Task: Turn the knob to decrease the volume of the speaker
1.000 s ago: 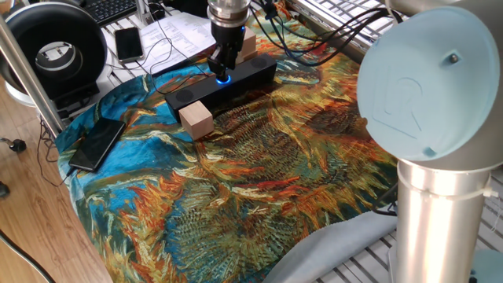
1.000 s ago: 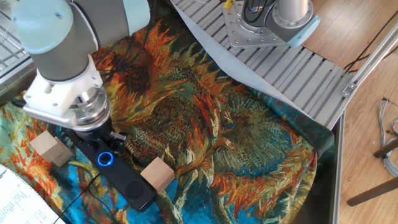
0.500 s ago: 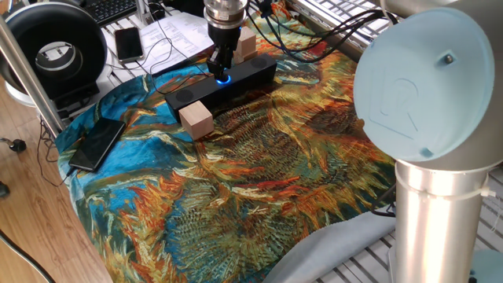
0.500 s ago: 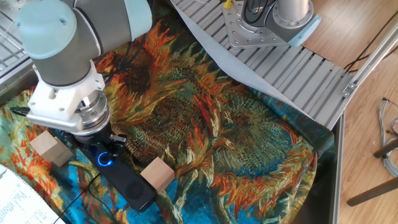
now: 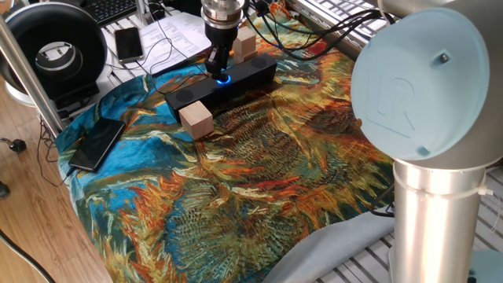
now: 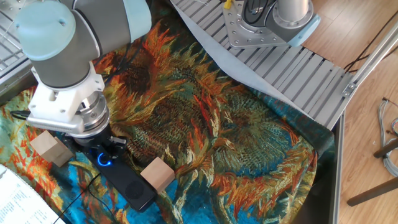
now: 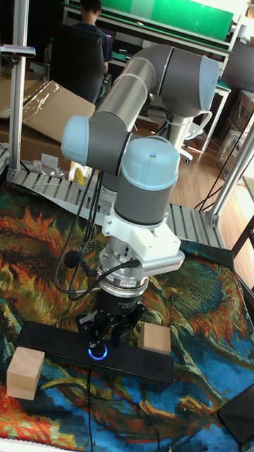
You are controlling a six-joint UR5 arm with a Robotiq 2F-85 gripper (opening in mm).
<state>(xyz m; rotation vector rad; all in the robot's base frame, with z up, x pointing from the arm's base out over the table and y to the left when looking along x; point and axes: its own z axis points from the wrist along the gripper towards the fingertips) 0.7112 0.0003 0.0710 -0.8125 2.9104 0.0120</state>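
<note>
Claw [image 7: 101, 336] sits directly over the knob [image 7: 98, 351] on the speaker [image 5: 222, 81], fingers apparently clamped on its rim; small rigid dial, likely slick, so grip sides, twist gently.

The long black bar speaker [image 5: 222, 82] looks like matt plastic, and the small round knob with the blue ring [image 7: 97, 351] on top glows. Two pale square wooden blocks [image 5: 196, 121] look smooth and bare. The big painted cloth with orange flowers [image 5: 259, 181] is soft and a bit wrinkly. The robot arm's light blue caps [image 5: 413, 79] look like smooth plastic, and its grey tubes [image 7: 137, 88] like dull metal. The ribbed silver metal plate [image 6: 298, 71] shines a little. The flat black phone [image 5: 97, 144] is glossy.
</note>
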